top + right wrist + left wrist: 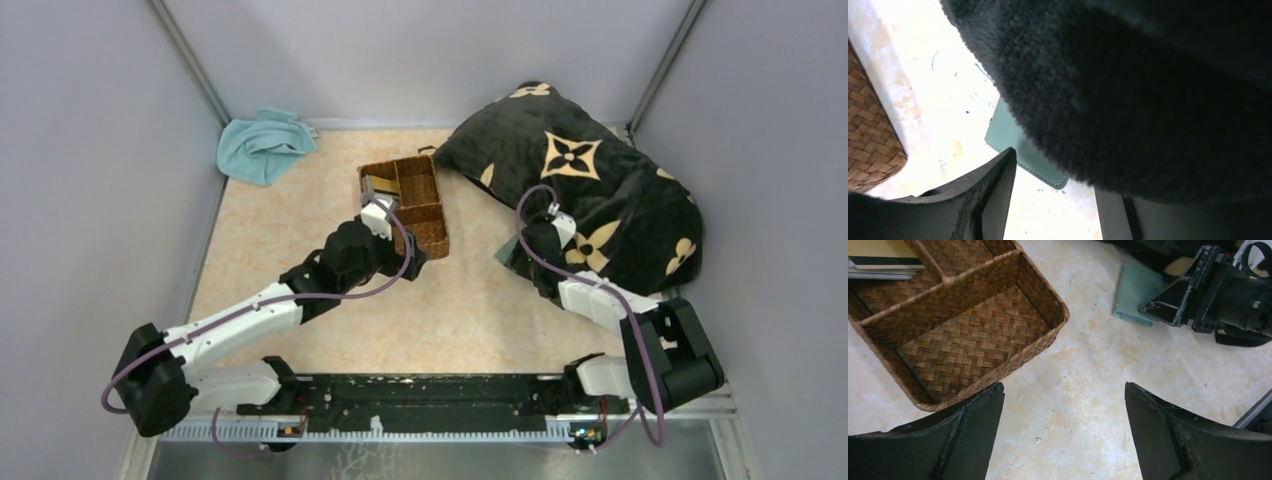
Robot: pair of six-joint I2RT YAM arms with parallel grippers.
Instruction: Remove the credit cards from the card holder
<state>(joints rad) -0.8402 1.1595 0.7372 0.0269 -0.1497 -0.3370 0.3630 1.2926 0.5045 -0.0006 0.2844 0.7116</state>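
Observation:
The card holder [1010, 135] is a flat grey-green wallet lying shut on the table, its far part hidden under the black cushion [1148, 90]. In the left wrist view the card holder [1135, 295] lies just left of the right gripper [1168, 307]. My right gripper [1058, 172] is low behind it, open, with the card holder and the cushion's edge in view between the fingers. A stack of credit cards [883, 262] lies in the basket's far compartment. My left gripper [1063, 390] hangs open and empty above the table by the basket's near corner.
The brown wicker three-part basket [432, 215] stands mid-table. A large black cushion with tan flowers [590, 190] fills the back right, touching the right arm. A light-blue towel [262, 145] lies in the back left corner. Grey walls close in on three sides.

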